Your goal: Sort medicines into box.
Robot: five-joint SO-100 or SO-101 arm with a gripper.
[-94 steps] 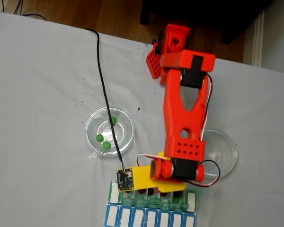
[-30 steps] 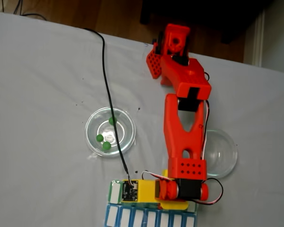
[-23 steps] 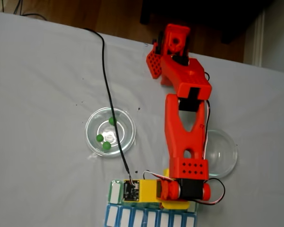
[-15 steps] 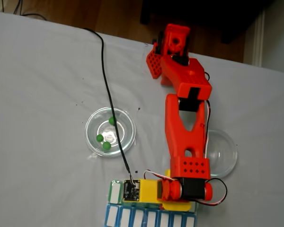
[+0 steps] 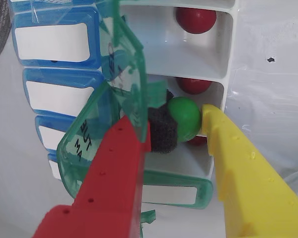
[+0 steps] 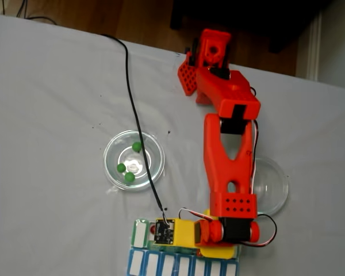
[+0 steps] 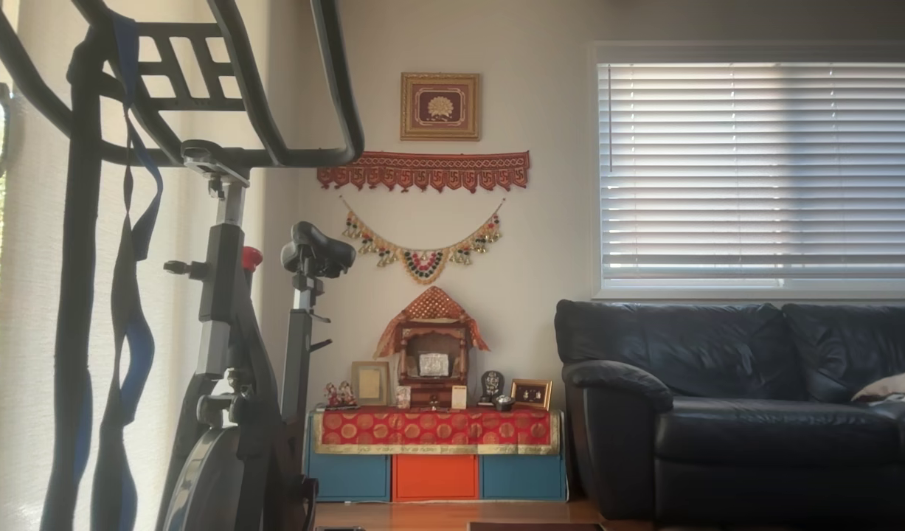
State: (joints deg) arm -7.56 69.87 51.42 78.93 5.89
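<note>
— Seen from above: grey-white tablecloth under a red SO-100 arm, stretched from its base at the top toward the bottom edge of the fixed view. And the room?

— Off to the side, in the other view: black leather sofa below closed blinds, exercise bike at left, small shrine against the wall.

— Back on the table?

— Two clear glass dishes. Left dish holding three green balls, crossed by a black cable; right dish partly behind the arm.

— Pill organizer?

— At the bottom edge of the fixed view, beneath the wrist: green row with the blue row just below. Close up in the wrist view: green lids tipped open, white compartments exposed, blue lids closed at left.

— Gripper?

— Gripper clamped on one green ball, pinched between the black foam pad on the red finger and the yellow finger. Held over an open compartment of the green row.

— Already sorted?

— Dark red balls in the compartments: one at the top, one just above the held ball, another peeking from under it.
</note>
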